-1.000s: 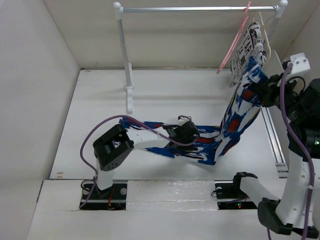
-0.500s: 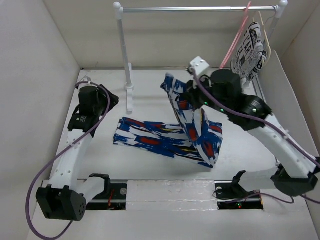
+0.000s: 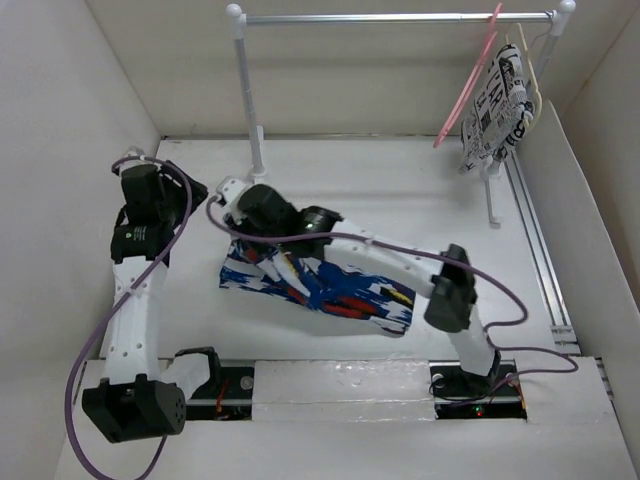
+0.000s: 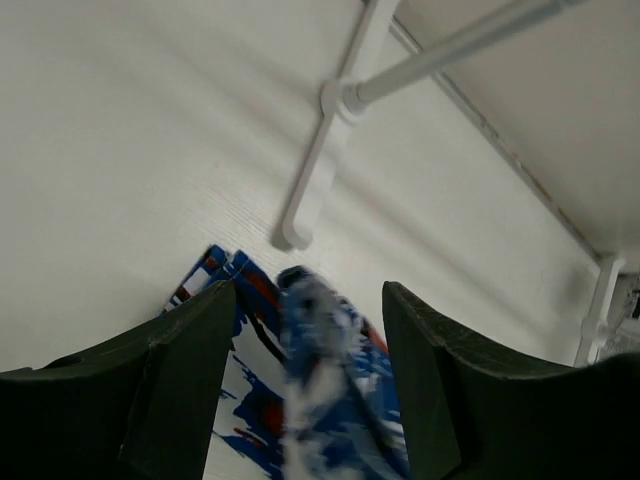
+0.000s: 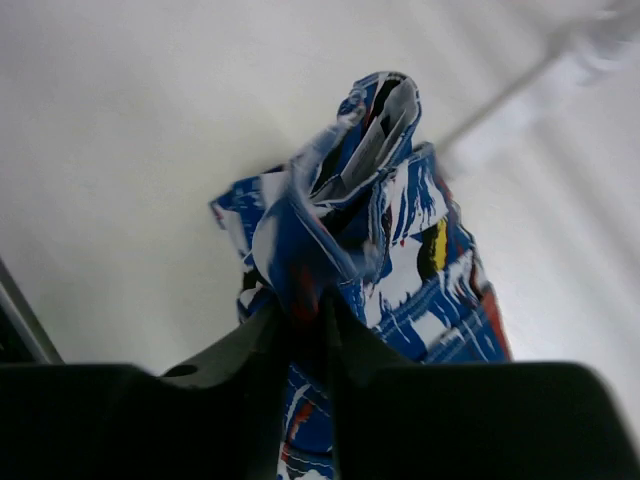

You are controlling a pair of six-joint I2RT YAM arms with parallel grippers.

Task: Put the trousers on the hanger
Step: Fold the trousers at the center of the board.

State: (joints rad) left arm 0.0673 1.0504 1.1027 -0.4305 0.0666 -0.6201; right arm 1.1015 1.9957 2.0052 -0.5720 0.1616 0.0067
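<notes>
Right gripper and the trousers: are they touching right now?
Touching. The right wrist view shows the right gripper with its fingers closed on a bunched fold of the trousers.

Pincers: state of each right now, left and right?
Left pincer: open, gripping nothing.
Right pincer: closed on a bunched fold of the trousers.

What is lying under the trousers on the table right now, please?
Only the white table shows around the trousers, which lie spread out except for a fold pinched up by the right gripper. Anything beneath the cloth is covered.
</notes>
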